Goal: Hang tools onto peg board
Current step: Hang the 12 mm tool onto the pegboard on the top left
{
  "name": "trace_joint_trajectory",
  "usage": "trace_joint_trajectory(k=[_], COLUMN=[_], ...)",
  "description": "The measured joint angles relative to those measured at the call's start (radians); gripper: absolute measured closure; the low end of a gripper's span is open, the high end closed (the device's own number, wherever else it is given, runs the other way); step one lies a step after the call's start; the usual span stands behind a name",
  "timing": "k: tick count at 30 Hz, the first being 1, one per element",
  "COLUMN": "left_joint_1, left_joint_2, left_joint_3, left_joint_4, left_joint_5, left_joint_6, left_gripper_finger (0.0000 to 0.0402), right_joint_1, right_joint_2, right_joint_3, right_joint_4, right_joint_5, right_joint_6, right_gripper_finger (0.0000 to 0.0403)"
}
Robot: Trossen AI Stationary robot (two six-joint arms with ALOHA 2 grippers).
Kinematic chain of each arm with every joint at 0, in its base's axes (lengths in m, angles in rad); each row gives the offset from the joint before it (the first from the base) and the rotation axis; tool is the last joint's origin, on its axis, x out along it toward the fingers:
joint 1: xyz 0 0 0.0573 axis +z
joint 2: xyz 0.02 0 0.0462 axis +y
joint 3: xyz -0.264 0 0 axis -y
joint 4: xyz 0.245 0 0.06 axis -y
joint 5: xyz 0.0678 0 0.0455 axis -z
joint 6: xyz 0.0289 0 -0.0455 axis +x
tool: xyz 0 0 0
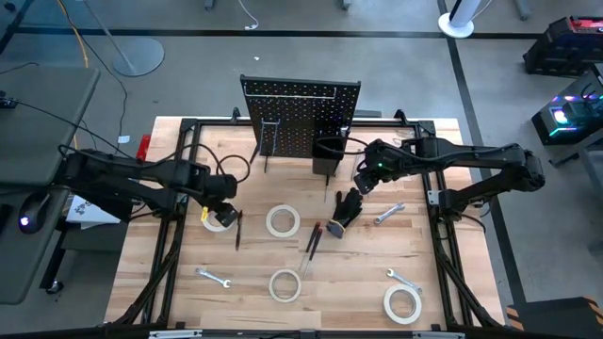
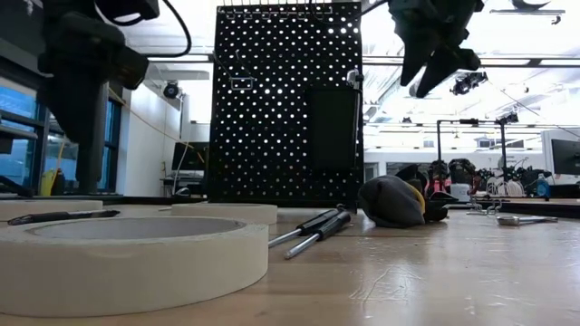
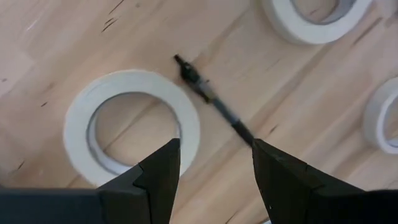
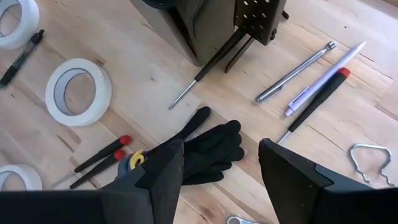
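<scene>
Tape rolls [image 1: 282,221]: four | wrenches [image 1: 213,277]: three | peg board [image 1: 301,118]: one

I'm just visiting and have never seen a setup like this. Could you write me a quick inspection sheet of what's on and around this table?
Surface: wooden table, in a black frame.
Job's things: upright peg board at the far edge; four tape rolls, one mid-table; black glove; two red-tipped screwdrivers; wrench near the front.
Clutter: metal rod and a pen beside the board's foot.
Grippers: left gripper open above a tape roll; right gripper open above the glove. Neither holds anything.
Cables: black loops by the left arm.
Surroundings: grey floor, lit equipment to the right.
</scene>
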Motion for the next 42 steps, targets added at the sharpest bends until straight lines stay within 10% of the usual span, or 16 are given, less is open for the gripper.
trace_joint_trajectory(k=[19,29,42], left_joint_1=[0.0,0.002,0.002], left_joint_2=[0.0,0.0,0.0], left_joint_3=[0.0,0.0,0.0], left_joint_4=[0.047,0.079,0.166], left_joint_5=[-0.006,-0.041,-0.067], left_joint_6=[0.026,0.026,0.001], left_gripper_finger=[0.0213,0.0213,0.0213], right_joint_1=[0.008,0.152,0.154], right_joint_2=[0.0,0.001,0.013], right_joint_3=[-0.055,-0.407,-0.533], right_joint_4=[-0.215,-0.129,-0.05], right_joint_5=[-0.087,-0.124,-0.018], right_joint_6=[0.187,0.495,0.675], right_gripper_finger=[0.0208,0.0387,0.0402])
